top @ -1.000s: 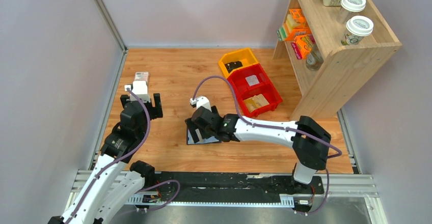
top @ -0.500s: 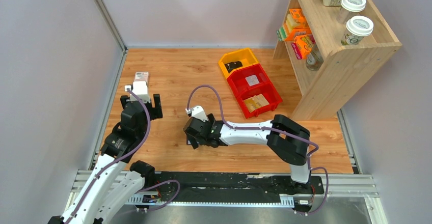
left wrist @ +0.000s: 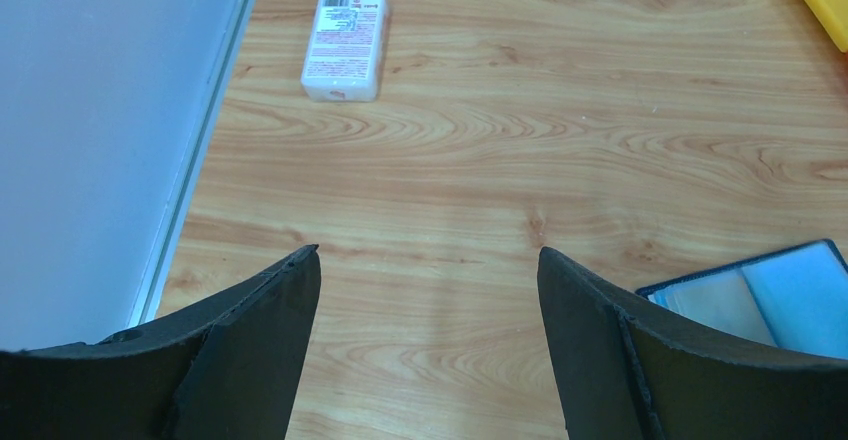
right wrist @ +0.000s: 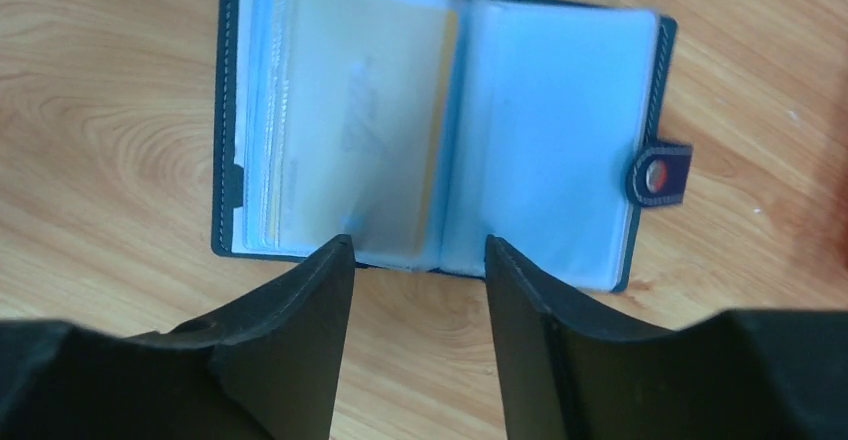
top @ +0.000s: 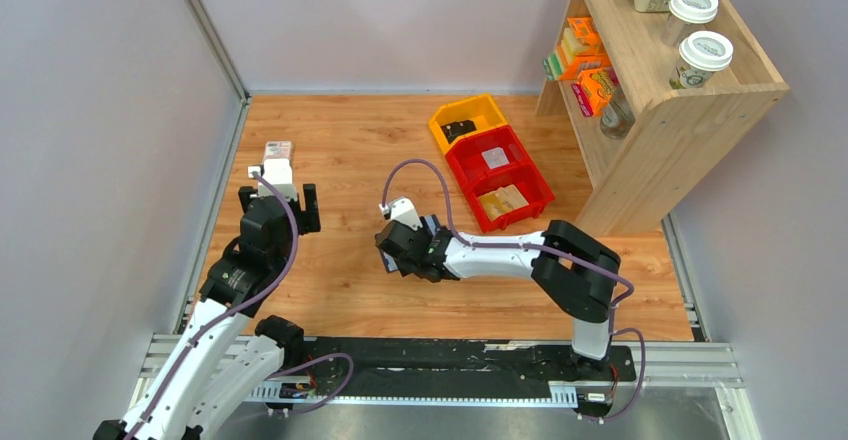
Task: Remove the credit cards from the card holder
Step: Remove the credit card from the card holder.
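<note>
The card holder (right wrist: 440, 130) lies open flat on the wooden table, with a navy edge, pale blue pockets and a snap tab at its right. A yellowish credit card (right wrist: 350, 120) sits in its left pocket. My right gripper (right wrist: 418, 245) is open and empty, its fingertips just short of the holder's near edge. In the top view my right gripper (top: 405, 245) hides most of the holder (top: 433, 226). My left gripper (left wrist: 428, 252) is open and empty over bare wood at the left (top: 277, 195). A corner of the holder (left wrist: 790, 295) shows at its right.
A pink-white box (left wrist: 343, 32) lies ahead of the left gripper by the left wall (top: 278, 150). A yellow bin (top: 466, 120) holding a small black object and a red bin (top: 500, 175) stand behind the holder. A wooden shelf (top: 660, 90) is at the right.
My right gripper moved down toward the table. The dark holder that lay at its near-left no longer shows there in the top view. The left arm has not moved.
</note>
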`<state>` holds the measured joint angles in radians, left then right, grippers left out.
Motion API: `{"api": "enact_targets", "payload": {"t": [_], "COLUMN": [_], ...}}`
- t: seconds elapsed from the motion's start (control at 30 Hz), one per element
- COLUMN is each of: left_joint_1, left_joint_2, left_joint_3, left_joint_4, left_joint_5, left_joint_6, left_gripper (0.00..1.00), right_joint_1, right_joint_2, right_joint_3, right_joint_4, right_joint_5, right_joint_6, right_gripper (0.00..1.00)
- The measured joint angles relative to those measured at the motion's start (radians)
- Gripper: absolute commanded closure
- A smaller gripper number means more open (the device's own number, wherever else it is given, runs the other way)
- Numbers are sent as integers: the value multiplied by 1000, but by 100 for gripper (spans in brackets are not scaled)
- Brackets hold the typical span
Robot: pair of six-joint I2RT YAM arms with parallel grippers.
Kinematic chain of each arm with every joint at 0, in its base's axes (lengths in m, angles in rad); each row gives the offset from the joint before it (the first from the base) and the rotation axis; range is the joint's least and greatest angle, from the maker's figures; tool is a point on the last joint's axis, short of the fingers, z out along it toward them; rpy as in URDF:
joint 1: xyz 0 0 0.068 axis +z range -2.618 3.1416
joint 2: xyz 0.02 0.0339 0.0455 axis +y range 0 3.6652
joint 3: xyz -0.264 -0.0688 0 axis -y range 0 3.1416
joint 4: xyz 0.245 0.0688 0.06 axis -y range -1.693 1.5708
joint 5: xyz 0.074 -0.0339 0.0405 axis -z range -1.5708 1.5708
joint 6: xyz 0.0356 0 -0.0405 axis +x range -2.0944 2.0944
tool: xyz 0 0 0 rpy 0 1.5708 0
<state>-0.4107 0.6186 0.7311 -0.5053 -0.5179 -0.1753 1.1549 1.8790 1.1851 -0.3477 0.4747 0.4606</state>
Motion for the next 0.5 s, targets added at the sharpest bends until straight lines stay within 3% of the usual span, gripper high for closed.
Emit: {"api": "enact_targets", "payload": {"t": [0.1,0.3,0.5], "left_joint_1": [0,0,0], "left_joint_2": [3,32,116], "left_joint_3": [0,1,30], "left_joint_4": [0,-4,-34], "left_joint_5": [1,46,132], "left_joint_6": [0,-16,-36], "left_gripper": [13,13,13], "right_joint_1": [-12,-15,-25], "right_joint_2": [-15,-46,-56], "right_joint_3": [-8,-8,0], "right_joint_4": [-6,6,44], "right_joint_5": [7,-10,-63], "right_joint_6": [-12,-38,-88], "right_gripper": [47,29,24]}}
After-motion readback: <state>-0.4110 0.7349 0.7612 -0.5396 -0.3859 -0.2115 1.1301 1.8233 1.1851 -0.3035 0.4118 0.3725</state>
